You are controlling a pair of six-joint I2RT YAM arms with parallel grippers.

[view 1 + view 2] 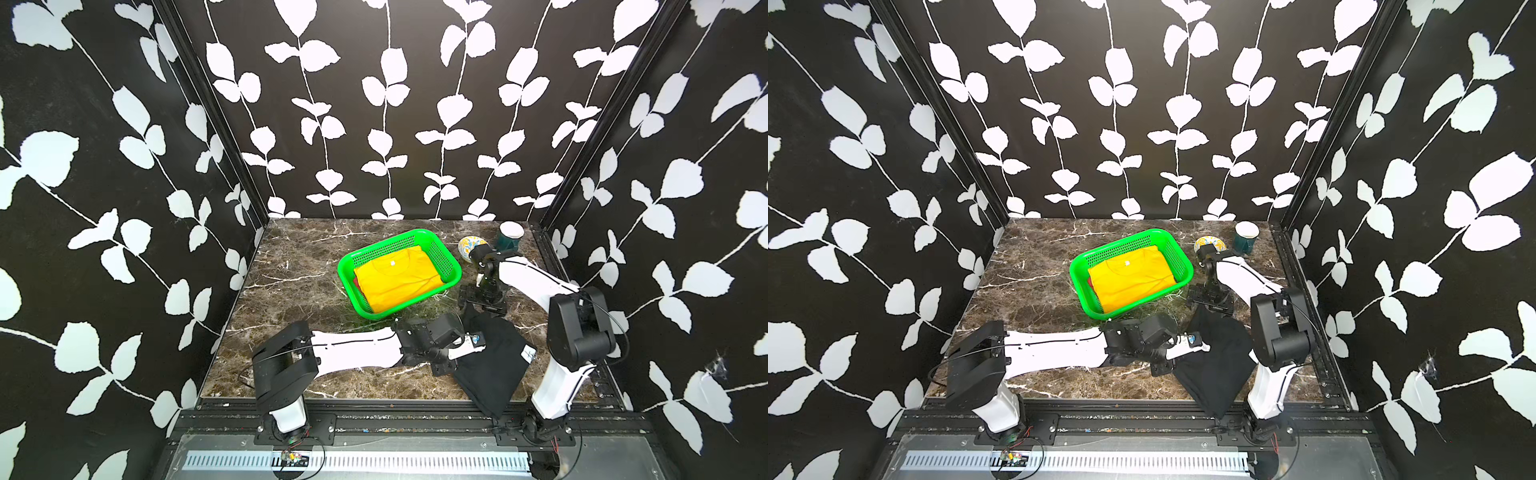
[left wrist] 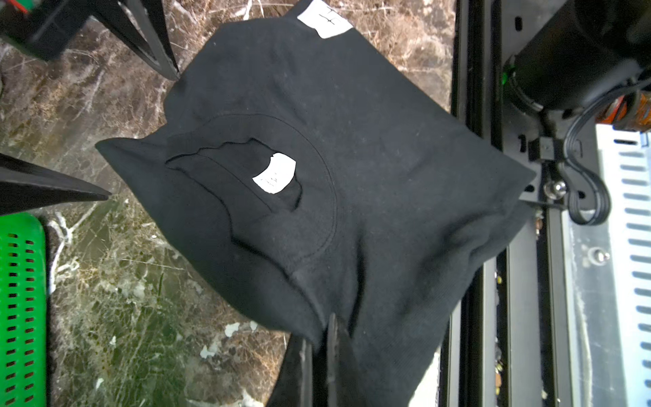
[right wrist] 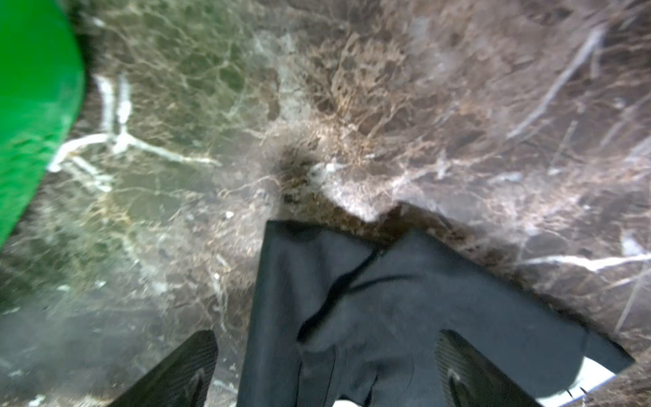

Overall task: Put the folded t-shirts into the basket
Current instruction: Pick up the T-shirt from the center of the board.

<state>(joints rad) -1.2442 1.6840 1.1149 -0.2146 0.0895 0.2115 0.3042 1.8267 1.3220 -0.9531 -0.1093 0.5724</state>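
Jaws first: the left gripper (image 2: 318,334) is clamped tight on one edge of the black shirt (image 1: 494,365). The right gripper (image 3: 326,334) has its fingers spread wide on either side of the shirt's far corner, with cloth lying between them but not pinched. The black shirt sits on the front right part of the marble table (image 1: 291,270), just beside the right arm's base. Its near corner pokes past the table's front edge over the black rail (image 1: 374,409). It's a bit rumpled, collar side up, and the white neck label (image 2: 274,172) shows in the left wrist view, plus another white tag (image 2: 324,17) at one edge.

The green basket (image 1: 441,257) is in the middle of the table, sitting at an angle. The yellow shirt (image 1: 399,278) lies folded flat on top inside it. A sliver of the dark red shirt (image 1: 356,282) peeks out underneath. Both top views show that stack. A patterned bowl (image 1: 471,245) and a dark green mug (image 1: 510,237) sit in the back right corner, well apart from the black shirt.
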